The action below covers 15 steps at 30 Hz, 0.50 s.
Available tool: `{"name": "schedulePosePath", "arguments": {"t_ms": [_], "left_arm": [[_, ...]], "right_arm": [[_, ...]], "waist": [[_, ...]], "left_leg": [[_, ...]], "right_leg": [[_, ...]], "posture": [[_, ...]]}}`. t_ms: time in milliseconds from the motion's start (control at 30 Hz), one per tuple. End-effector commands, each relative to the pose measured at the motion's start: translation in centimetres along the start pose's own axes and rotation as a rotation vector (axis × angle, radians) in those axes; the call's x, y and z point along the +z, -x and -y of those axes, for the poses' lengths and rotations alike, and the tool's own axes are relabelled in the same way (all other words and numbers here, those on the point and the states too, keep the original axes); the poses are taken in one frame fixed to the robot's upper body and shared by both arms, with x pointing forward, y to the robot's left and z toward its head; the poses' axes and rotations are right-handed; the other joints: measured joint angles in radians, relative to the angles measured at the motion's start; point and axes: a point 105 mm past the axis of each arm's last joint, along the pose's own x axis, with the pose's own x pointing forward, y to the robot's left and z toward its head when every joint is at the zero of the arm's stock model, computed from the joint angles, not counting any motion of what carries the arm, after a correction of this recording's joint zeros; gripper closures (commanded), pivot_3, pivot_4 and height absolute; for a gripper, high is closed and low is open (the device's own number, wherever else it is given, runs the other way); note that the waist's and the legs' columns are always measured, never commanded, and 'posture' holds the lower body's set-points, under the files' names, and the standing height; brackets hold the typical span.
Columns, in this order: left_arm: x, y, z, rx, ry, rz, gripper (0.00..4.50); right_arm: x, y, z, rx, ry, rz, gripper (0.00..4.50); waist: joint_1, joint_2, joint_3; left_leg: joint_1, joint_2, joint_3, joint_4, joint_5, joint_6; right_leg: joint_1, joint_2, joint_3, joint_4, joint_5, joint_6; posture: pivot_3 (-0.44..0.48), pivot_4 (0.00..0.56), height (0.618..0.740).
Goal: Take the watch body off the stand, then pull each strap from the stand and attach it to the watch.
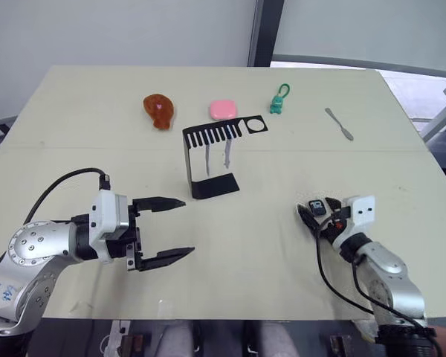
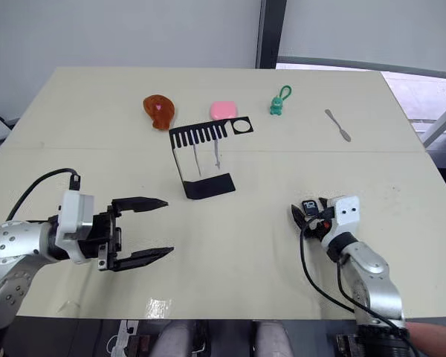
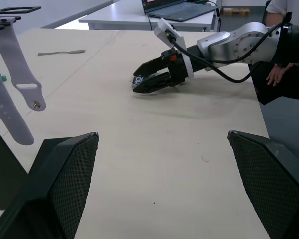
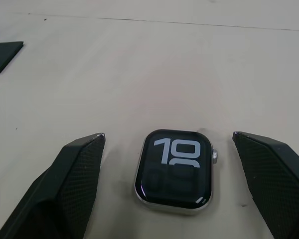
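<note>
Lying face-up on the table (image 1: 253,245) at lower right, the watch body (image 4: 173,171) sits between the right gripper's (image 1: 313,216) parted fingers, while the left gripper (image 1: 172,229) gapes wide toward the straps (image 1: 217,158) hanging on the stand (image 1: 208,160), apparently ready to pull one.

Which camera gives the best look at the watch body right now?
The right wrist view: the watch body lies face up on the table, digits readable. The eye views and left wrist view show it small, between the right gripper's fingers.
</note>
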Motion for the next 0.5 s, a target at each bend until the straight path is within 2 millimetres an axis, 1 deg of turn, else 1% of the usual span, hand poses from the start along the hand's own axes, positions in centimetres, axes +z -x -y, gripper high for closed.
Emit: {"name": "schedulePosePath", "arguments": {"t_ms": [33,167,200,267,300,333,400,467,500], "left_arm": [[0.0,1.2,-0.4,0.081,-0.024,-0.001,0.00],[-1.5,3.4,-0.9,0.214,0.007,-0.028,0.00],[-2.0,4.3,-1.2,0.264,0.008,-0.044,0.00],[-3.0,6.5,-2.2,0.404,0.005,-0.068,0.00],[-3.4,7.6,-2.6,0.470,0.000,-0.082,0.00],[-3.7,8.6,-2.9,0.534,-0.013,-0.097,0.00],[-4.1,10.3,-3.1,0.620,-0.020,-0.118,0.00],[-4.7,12.2,-2.9,0.700,-0.014,-0.157,0.00],[-5.2,13.3,-2.8,0.750,-0.007,-0.173,0.00]], "right_arm": [[4.8,1.3,0.1,0.108,0.099,0.105,0.06],[7.2,3.1,0.5,0.220,0.191,0.081,0.06],[7.4,3.9,0.7,0.254,0.213,0.078,0.06],[7.1,5.6,2.0,0.294,0.283,0.050,0.06],[6.8,6.4,2.8,0.302,0.305,0.034,0.06],[6.1,7.2,4.1,0.285,0.326,-0.002,0.06],[4.6,8.6,6.4,0.256,0.345,-0.074,0.06],[3.4,9.6,9.2,0.194,0.355,-0.129,0.06],[3.0,9.9,10.9,0.127,0.362,-0.139,0.06]], "waist": [[-0.002,0.000,0.000],[0.003,0.000,0.000],[0.003,0.000,0.000],[0.006,-0.001,0.000],[0.008,-0.001,0.000],[0.010,-0.002,-0.001],[0.013,-0.002,0.000],[0.009,-0.002,-0.001],[0.006,-0.002,-0.001]], "left_leg": [[0.000,0.000,0.000,0.000,0.000,0.000],[0.001,0.001,0.000,0.000,0.000,0.000],[0.001,0.001,-0.001,0.001,-0.001,0.001],[0.001,0.000,-0.001,0.001,-0.003,0.004],[0.001,0.000,-0.001,0.001,-0.003,0.005],[0.001,0.000,-0.001,0.001,-0.003,0.006],[0.001,0.000,-0.001,0.003,-0.004,0.007],[0.001,0.000,0.000,0.006,-0.006,0.010],[0.002,-0.001,0.001,0.006,-0.006,0.011]], "right_leg": [[0.000,0.000,0.000,0.000,0.000,0.000],[0.000,0.001,-0.001,0.000,0.000,0.000],[0.001,0.000,-0.001,0.000,0.000,0.000],[0.001,0.000,-0.001,0.000,0.000,0.000],[0.002,0.000,-0.002,-0.001,0.000,0.000],[0.003,0.000,-0.002,-0.002,0.000,0.000],[0.004,0.000,-0.003,-0.003,0.001,0.001],[0.005,-0.001,-0.003,-0.003,0.001,0.002],[0.006,-0.001,-0.003,-0.003,0.001,0.002]], "posture": [[0.000,0.150,0.740],[0.000,0.150,0.740],[0.000,0.150,0.740],[0.000,0.150,0.740],[0.000,0.150,0.740],[0.000,0.150,0.740],[0.000,0.150,0.740],[0.000,0.150,0.740],[0.000,0.150,0.740]]}}
